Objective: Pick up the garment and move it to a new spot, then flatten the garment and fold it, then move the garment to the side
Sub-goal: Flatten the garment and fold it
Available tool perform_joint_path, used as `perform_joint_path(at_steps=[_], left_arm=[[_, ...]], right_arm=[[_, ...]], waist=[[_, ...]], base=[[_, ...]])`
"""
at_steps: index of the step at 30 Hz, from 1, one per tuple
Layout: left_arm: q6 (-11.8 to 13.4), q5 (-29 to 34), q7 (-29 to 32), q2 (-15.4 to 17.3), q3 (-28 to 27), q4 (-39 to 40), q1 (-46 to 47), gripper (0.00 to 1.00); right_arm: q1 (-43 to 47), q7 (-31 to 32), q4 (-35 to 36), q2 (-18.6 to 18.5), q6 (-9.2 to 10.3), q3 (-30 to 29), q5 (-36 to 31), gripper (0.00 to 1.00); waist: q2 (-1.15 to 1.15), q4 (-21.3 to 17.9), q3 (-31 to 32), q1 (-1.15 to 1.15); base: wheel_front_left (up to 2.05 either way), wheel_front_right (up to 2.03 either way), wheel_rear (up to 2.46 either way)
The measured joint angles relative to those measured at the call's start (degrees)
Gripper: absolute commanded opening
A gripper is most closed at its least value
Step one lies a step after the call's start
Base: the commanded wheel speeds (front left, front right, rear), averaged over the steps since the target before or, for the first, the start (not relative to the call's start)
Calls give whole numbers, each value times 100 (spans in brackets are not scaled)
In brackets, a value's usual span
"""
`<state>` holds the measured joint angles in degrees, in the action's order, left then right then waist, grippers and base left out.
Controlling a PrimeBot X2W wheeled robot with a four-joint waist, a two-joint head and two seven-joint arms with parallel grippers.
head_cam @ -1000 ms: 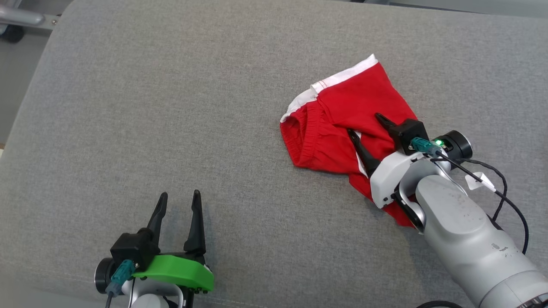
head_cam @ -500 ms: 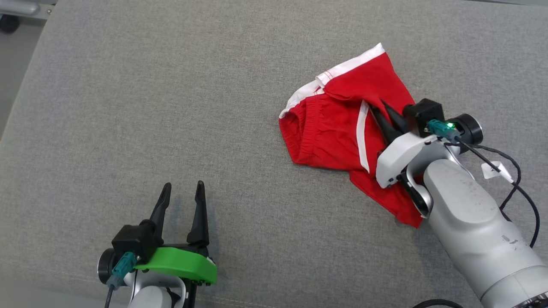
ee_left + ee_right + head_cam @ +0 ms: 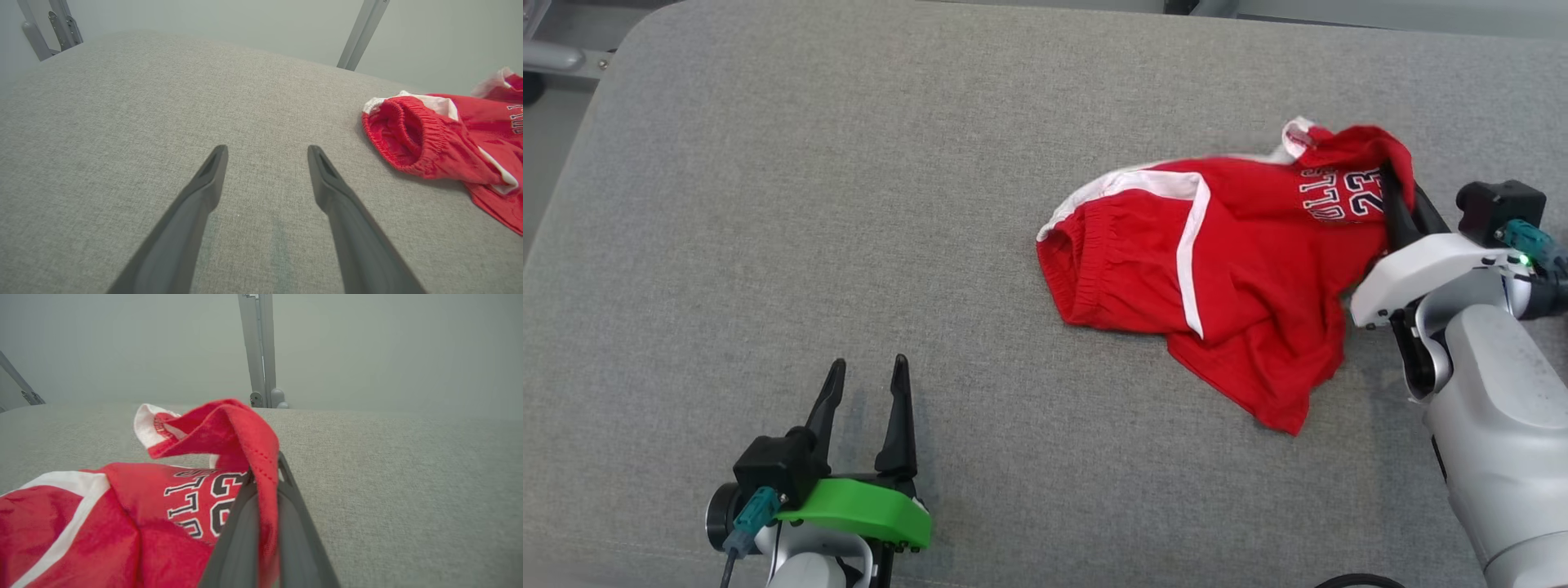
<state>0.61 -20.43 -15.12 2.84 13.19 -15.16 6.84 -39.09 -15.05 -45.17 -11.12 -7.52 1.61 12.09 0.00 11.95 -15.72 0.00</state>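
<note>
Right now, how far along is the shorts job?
Done: right tool is shut on the shorts at one edge. In hand: the pickup, one corner raised, the rest crumpled on the cushion. Left: moving, flattening, folding, setting aside; left tool is open.

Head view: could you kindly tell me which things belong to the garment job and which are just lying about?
In the job: red garment; right claw, shut on its fold; left claw, open; grey padded surface.
Lying about: metal frame leg beyond the surface's corner.
</note>
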Motion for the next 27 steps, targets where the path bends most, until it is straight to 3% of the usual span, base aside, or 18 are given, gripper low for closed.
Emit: perform_joint_path(at_steps=[2,3,4,5,8,13,27], left_arm=[[-8,5,0,0,-4,-4,-1,100],[-11,13,1,0,-9,-7,-1,100],[-18,27,0,0,-11,-13,-1,100],[-20,33,1,0,-13,-24,-1,100],[-37,49,0,0,-14,-52,-7,100],[-63,144,0,0,-88,-101,-59,100],[-169,338,1,-1,-474,-249,-531,100]], right_arm=[[49,0,-132,-5,0,-163,-78,1],[70,0,-192,-3,-1,-247,-159,29],[85,0,-246,8,-1,-392,-198,78],[98,0,-280,5,-1,-538,-269,100],[116,0,-172,63,0,-862,-510,100],[374,0,255,400,-1,-926,-637,100],[2180,0,1610,748,0,36,-400,100]], waist=[[0,-24,28,0],[0,-35,38,0],[0,-44,48,0],[0,-51,57,0],[0,-60,99,0],[0,-96,264,0],[0,-489,1183,0]], base=[[0,0,0],[0,0,0],[0,0,0],[0,0,0],[0,0,0],[0,0,0],[0,0,0]])
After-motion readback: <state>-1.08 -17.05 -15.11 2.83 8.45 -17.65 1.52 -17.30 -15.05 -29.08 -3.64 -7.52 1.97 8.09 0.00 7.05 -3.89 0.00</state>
